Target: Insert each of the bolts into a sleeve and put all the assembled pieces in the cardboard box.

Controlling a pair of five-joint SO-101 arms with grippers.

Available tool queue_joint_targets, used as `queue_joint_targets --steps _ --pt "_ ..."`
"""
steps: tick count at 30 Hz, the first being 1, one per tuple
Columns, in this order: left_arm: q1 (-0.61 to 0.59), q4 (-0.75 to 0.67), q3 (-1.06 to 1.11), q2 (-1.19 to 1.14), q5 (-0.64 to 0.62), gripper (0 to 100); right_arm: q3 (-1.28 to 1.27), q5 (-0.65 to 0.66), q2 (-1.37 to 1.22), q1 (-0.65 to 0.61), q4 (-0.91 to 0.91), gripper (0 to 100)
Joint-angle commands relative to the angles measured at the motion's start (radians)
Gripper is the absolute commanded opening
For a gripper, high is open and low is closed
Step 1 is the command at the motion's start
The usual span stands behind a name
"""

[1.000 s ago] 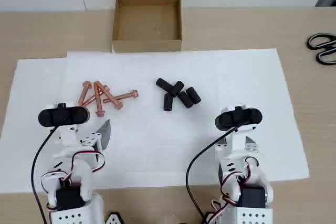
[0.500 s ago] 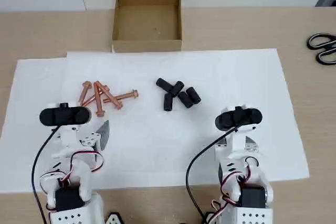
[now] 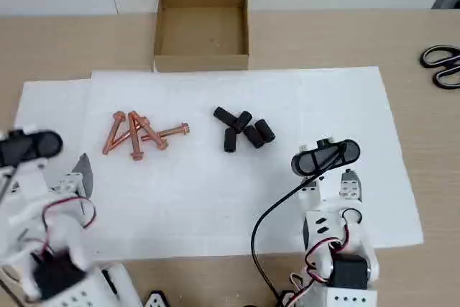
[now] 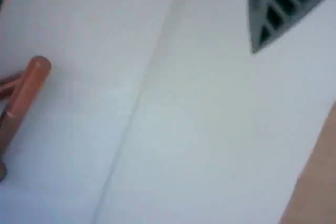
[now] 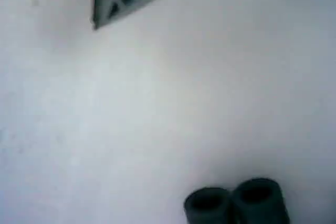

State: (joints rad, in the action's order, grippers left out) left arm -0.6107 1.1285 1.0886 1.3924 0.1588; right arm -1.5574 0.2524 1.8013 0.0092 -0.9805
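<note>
Vs 0.5 s ago: L arm (image 3: 43,206) has swung out to the left edge of the paper sheet (image 3: 215,199); R arm (image 3: 327,192) has twisted a bit on the spot. L jaws, R jaws: can't tell if open or closed. 5 copper bolts (image 3: 140,133) in a crossed heap and 5 black sleeves (image 3: 244,129) clustered near them, to their right, unmoved, still apart. 1 cardboard box (image 3: 202,62) at far side of surface (image 3: 323,41). 1 pr scissors (image 3: 442,65) far right.
</note>
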Motion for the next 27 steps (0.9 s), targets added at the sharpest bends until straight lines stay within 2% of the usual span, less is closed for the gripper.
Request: queue_joint_targets --steps 1,4,7,11,14,18,21,27 --pt "0.011 0.061 -0.234 -0.272 0.006 30 0.140 0.060 0.007 0.005 -0.030 20.9" --pt "0.048 0.109 -0.381 -0.445 0.006 30 0.293 0.091 0.005 0.010 -0.119 20.9" --pt "0.098 0.163 -0.479 -0.559 0.005 30 0.437 0.095 -0.028 0.079 -0.176 20.9" --pt "0.163 0.183 -0.516 -0.606 0.003 30 0.638 0.097 -0.188 0.223 -0.216 20.9" --pt "0.195 0.183 -0.513 -0.595 0.003 30 0.821 0.095 -0.321 0.269 -0.229 20.9" --pt "0.213 0.176 -0.515 -0.589 -0.002 30 1.007 0.094 -0.549 0.265 -0.283 20.9" --pt "0.209 0.155 -0.513 -0.585 -0.058 30 1.119 0.097 -0.802 0.228 -0.384 20.9" --pt "0.218 0.155 -0.486 -0.557 -0.071 30 1.439 0.155 -1.331 0.008 -0.670 20.9"
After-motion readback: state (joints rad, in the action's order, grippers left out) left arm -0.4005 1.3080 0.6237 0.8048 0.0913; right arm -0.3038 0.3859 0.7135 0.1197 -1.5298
